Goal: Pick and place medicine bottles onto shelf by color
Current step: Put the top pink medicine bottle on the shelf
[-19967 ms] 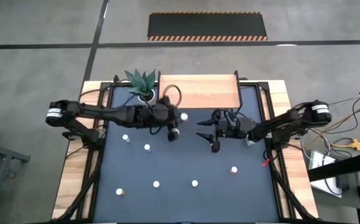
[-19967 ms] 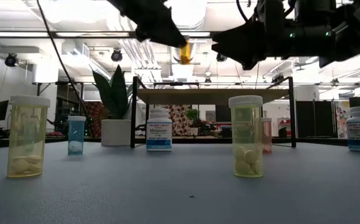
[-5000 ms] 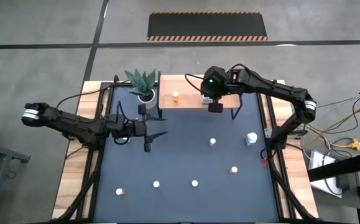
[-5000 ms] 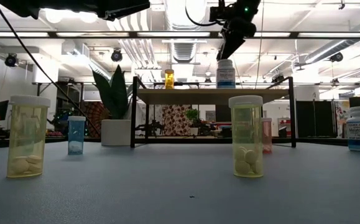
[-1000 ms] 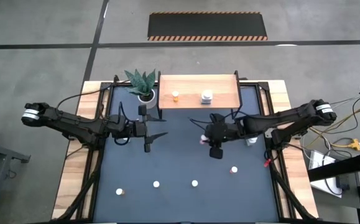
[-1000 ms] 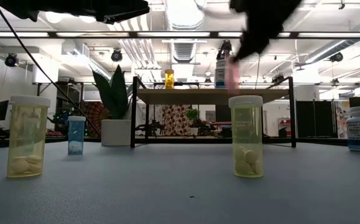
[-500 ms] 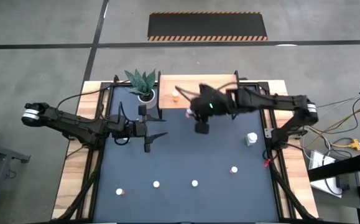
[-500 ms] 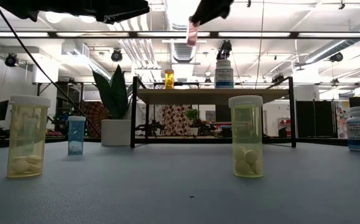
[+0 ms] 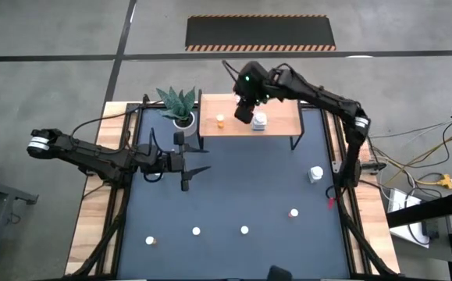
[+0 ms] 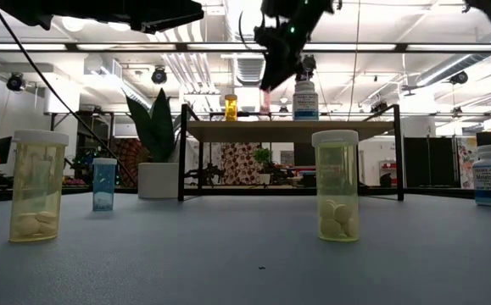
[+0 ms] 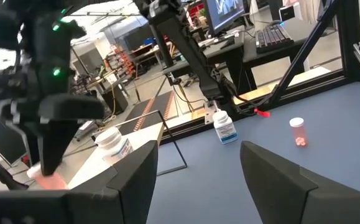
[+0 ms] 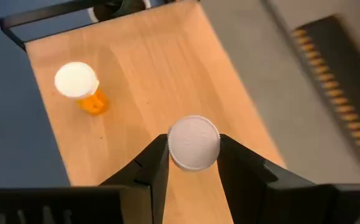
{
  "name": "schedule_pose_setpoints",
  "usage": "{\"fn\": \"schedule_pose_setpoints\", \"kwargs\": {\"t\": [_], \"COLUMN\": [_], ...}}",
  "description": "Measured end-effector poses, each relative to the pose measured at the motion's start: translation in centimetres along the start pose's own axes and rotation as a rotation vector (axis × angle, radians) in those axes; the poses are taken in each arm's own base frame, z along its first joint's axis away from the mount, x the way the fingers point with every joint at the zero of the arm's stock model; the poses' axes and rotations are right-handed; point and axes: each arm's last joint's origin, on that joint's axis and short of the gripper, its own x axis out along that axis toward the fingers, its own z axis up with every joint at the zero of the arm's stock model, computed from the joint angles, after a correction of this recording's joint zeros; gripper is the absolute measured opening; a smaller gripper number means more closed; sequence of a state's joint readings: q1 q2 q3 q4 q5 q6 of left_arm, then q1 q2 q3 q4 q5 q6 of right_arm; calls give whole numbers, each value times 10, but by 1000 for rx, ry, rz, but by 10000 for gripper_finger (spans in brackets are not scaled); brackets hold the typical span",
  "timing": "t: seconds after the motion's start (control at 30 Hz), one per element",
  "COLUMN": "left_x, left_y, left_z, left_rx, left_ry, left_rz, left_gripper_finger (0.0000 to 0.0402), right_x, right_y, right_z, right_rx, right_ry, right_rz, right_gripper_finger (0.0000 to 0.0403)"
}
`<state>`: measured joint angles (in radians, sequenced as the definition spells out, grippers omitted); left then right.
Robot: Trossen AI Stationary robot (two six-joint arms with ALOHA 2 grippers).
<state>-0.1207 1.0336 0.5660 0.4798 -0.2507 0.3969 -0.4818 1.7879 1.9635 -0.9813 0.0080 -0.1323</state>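
The right gripper hangs over the rectangular light-wood shelf at the dark blue tabletop's far edge, between a small orange bottle and a white bottle. The left gripper waits, fingers apart, near the tabletop's left edge.

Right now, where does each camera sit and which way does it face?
High: above the table, looking straight down; both arms show.
Low: at tabletop height, looking level towards the shelf; right arm overhead.
Left wrist: faces across the table; own open jaws.
Right wrist: looks down on the shelf; jaws grip the pink bottle.
Shared: high and right wrist show the orange bottle.
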Motion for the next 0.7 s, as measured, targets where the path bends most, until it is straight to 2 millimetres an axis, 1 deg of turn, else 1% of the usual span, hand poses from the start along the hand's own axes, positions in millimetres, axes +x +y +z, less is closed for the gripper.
{"fn": "schedule_pose_setpoints", "kwargs": {"t": [0.07, 0.17, 0.57, 0.7], "left_x": [0, 0, 0, 0], "left_y": [0, 0, 0, 0], "left_z": [0, 0, 0, 0], "left_rx": [0, 0, 0, 0], "left_ry": [0, 0, 0, 0], "left_rz": [0, 0, 0, 0], "left_gripper_finger": [212, 212, 212, 212], "right_x": [7, 15, 27, 29], "right_y": [-8, -15, -17, -19], "right_z": [-2, -3, -5, -6], "right_rx": [20, 41, 132, 129], "right_ry": [23, 41, 65, 76], "right_rz": [26, 17, 11, -49], "right_gripper_finger": [114, 112, 115, 116]}}
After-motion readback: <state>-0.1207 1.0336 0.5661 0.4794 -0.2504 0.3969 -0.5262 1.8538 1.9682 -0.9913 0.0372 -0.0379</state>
